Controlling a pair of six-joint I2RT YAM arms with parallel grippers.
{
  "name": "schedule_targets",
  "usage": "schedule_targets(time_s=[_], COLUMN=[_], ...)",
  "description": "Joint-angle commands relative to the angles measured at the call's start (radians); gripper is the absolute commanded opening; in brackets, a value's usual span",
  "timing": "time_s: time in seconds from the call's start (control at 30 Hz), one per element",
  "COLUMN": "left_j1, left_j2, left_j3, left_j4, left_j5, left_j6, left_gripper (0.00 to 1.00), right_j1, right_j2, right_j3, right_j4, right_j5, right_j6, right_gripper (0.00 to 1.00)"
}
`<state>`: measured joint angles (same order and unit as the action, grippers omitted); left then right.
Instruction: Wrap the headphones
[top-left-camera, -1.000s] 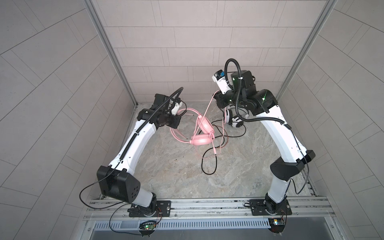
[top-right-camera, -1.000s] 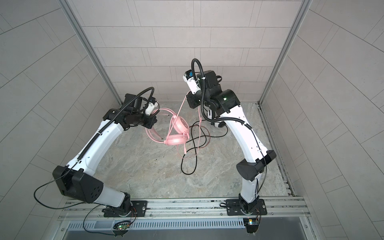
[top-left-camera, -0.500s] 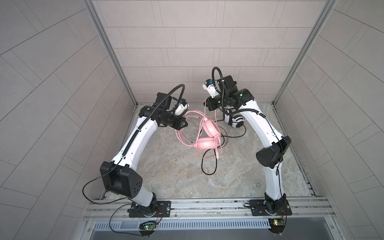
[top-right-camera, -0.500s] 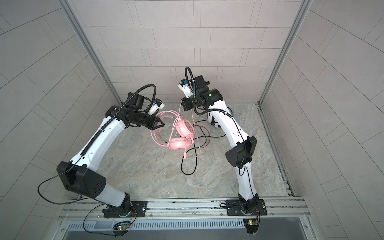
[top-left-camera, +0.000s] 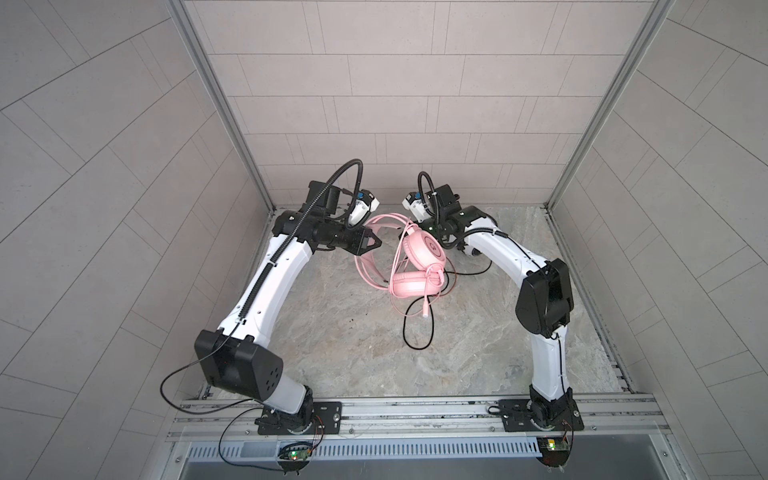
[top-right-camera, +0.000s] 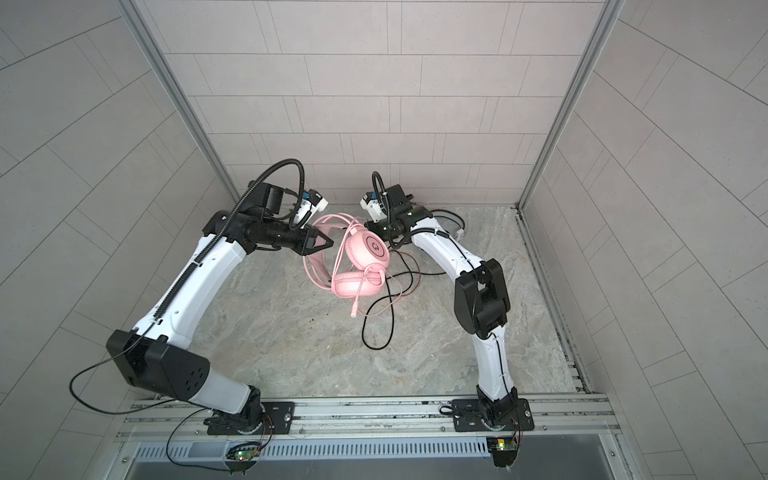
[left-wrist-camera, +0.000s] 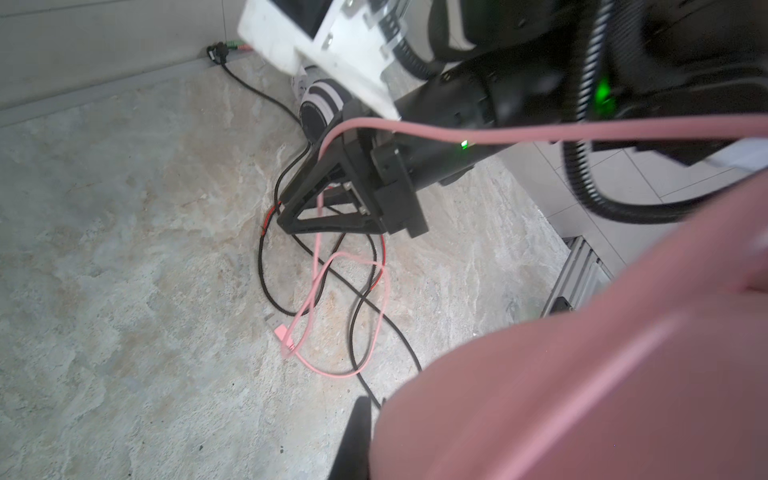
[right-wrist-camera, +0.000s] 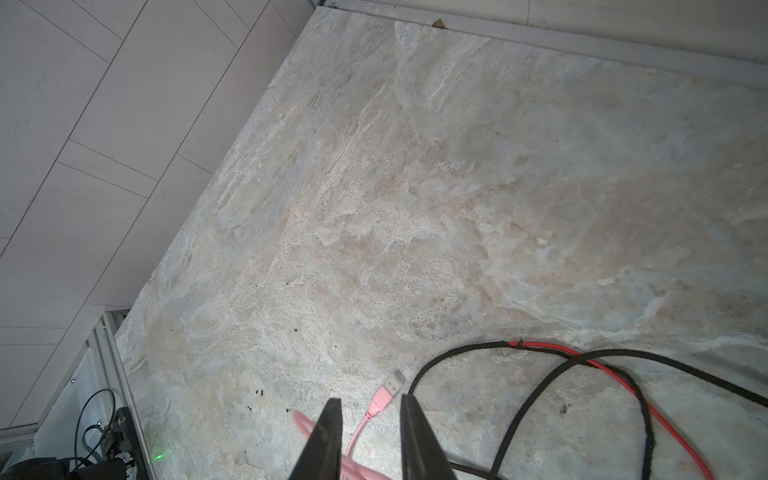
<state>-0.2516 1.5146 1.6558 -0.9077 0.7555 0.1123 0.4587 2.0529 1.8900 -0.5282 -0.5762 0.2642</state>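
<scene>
Right fingers (right-wrist-camera: 324, 440) dropped lower, nearer pink headset (top-left-camera: 424, 253), now parted; left fingers (top-left-camera: 368, 241) clamped on headset.

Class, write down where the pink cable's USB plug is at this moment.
In the right wrist view the USB plug lies on the stone table just beyond the right pincer, beside a black cable loop.

left arm (top-left-camera: 266, 286): white shells, black joints, ribbed black conduit | right arm (top-left-camera: 505, 251): same white and black, thin black cable | housings (top-left-camera: 245, 365): black boxes, left one with round holes | left gripper (top-left-camera: 376, 240), right gripper (right-wrist-camera: 369, 400): black tapered fingers | plates (top-left-camera: 328, 415): black, screwed, on rail (top-left-camera: 415, 409) | boards (top-left-camera: 296, 456): green-lit, black wires, below rail
</scene>
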Motion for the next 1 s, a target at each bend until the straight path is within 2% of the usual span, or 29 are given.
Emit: schedule_targets(time_s=[0.0,0.3,0.5,0.8,0.97], left_j1=[0.007,0.016,0.035,0.07,0.112], left_j2=[-0.048,-0.094,-0.1,-0.103,-0.103], left_j3=[0.052,0.057,0.069,0.029,0.019], left_j4=[0.038,0.136,0.209,0.424,0.487], left_j5=[0.106,0.176,0.223,0.315,0.323], left_j6=[-0.049,-0.155,-0.237,-0.434,-0.499], left_gripper=[0.0,0.0,0.0,0.0,0.0], right_j1=[-0.005,-0.002,0.007,0.043,0.056], right_j2=[-0.056,-0.019,0.016,0.089,0.095], right_j3=[-0.025,-0.111,-0.126,-0.142,-0.182], right_j4=[0.155,0.342,0.377,0.429,0.447], right_j5=[-0.041,-0.09,-0.099,-0.145,-0.148], right_j6=[0.063,0.178,0.195,0.216,0.215], right_gripper=[0.26,0.28,0.32,0.33,0.34])
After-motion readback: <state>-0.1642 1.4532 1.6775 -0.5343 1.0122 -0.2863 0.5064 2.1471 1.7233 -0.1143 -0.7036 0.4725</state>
